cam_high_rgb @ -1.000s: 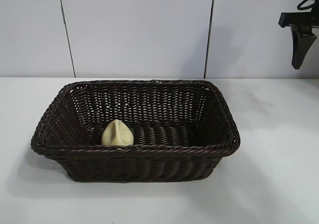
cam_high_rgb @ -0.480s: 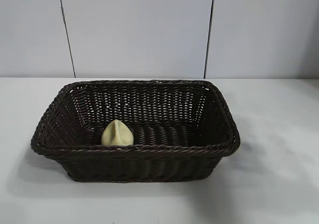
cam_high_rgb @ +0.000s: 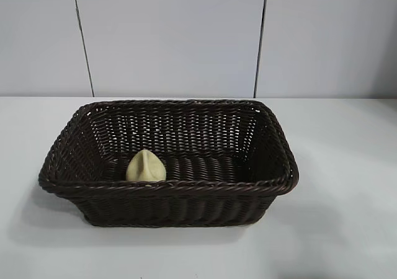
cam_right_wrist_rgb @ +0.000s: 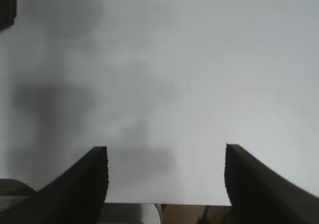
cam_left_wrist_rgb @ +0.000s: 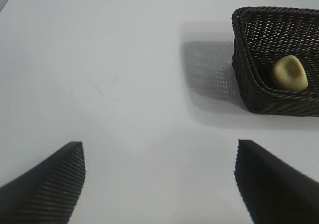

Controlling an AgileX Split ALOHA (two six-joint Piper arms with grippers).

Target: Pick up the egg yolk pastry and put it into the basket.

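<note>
- Exterior view: the egg yolk pastry lies inside the basket, against its near wall; no arm is in sight. The job looks done.
- Left wrist view: left gripper hangs over bare surface, jaws spread, empty.
- Right wrist view: right gripper, jaws spread, holds nothing; it should park clear of the basket.

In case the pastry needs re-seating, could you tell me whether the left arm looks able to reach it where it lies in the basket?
Probably yes. The left gripper is open over bare table, with nothing between it and the basket. The egg yolk pastry lies uncovered inside, so only the rim needs clearing.
</note>
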